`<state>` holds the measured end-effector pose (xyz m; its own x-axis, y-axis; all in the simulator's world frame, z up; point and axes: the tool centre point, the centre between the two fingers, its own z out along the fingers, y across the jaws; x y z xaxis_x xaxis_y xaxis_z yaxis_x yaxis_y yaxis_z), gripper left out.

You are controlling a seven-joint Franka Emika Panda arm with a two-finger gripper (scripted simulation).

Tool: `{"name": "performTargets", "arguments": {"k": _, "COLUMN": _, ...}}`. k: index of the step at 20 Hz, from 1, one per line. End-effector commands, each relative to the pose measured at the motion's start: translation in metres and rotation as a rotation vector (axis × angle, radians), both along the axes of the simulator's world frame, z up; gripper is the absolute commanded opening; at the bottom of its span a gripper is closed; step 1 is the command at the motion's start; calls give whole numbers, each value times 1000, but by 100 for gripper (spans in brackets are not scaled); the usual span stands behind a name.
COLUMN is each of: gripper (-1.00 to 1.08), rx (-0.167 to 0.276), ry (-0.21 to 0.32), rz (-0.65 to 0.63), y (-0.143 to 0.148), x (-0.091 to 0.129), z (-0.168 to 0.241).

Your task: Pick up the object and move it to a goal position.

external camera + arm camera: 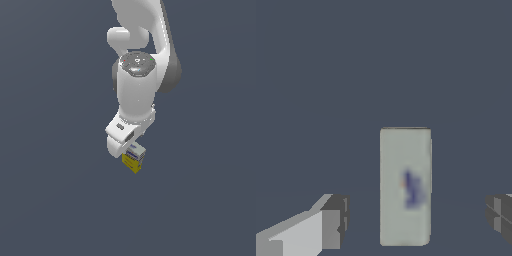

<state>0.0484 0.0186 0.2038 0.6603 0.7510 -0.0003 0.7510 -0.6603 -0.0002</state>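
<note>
One white robot arm (137, 75) hung at frame centre; its hand (416, 217) spread wide, fingers (336, 220) flanking one carton (405, 186) without touching.

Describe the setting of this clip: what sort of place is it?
A bare simulated scene, not a real room: flat, uniform dark grey-blue ground with no furniture or walls. Only a white Panda arm, its open gripper and a small yellow-and-white carton appear.
</note>
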Motion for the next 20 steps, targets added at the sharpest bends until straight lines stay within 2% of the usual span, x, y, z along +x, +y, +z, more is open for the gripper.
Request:
{"name": "performTargets", "arguments": {"k": 1, "gripper": 100, "rx": 0, "ry": 0, "rz": 10, "y": 0, "x": 1, "z": -2}}
{"name": "performTargets", "arguments": {"k": 7, "gripper": 100, "rx": 0, "ry": 0, "rz": 7, "y": 0, "x": 1, "z": -7}}
{"name": "performTargets", "arguments": {"k": 15, "gripper": 100, "rx": 0, "ry": 0, "rz": 10, "y": 0, "x": 0, "z": -43}}
{"name": "performTargets", "arguments": {"k": 20, "gripper": 100, "rx": 0, "ry": 0, "rz": 11, "y": 0, "x": 1, "z": -52}}
